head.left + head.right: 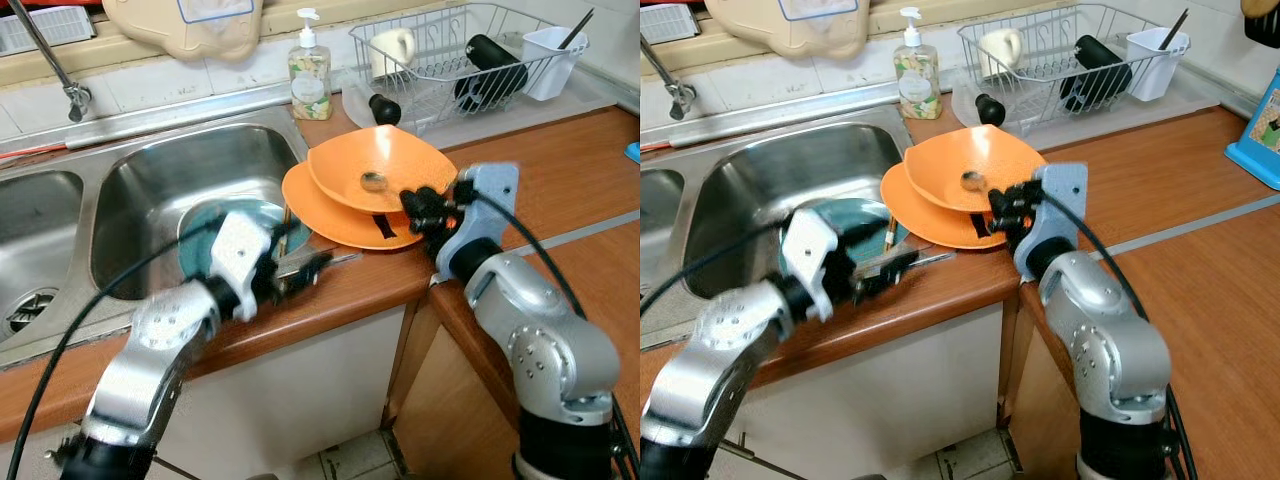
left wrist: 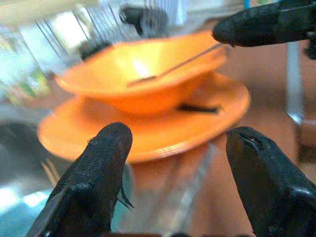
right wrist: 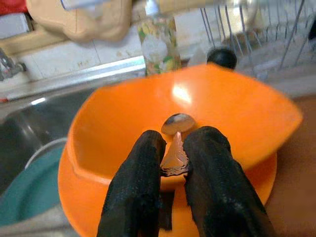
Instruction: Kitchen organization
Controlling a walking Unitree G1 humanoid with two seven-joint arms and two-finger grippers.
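Note:
An orange bowl (image 1: 385, 160) sits on an orange plate (image 1: 305, 200) on the wooden counter, just right of the sink. A metal spoon (image 3: 177, 123) lies in the bowl with its handle over the near rim. My right gripper (image 3: 174, 148) is shut on that handle at the bowl's front edge, also seen in the left eye view as the right gripper (image 1: 418, 205). My left gripper (image 2: 177, 136) is open and empty. It hovers over the counter edge by the sink, pointing at the plate. A small black object (image 2: 197, 107) lies on the plate under the bowl.
A teal plate (image 1: 205, 235) lies in the steel sink (image 1: 150, 165). Behind the bowl stand a soap bottle (image 1: 309, 75) and a wire dish rack (image 1: 450, 50) holding a mug, a black bottle and a white cup. A metal utensil (image 1: 335, 262) lies on the counter edge.

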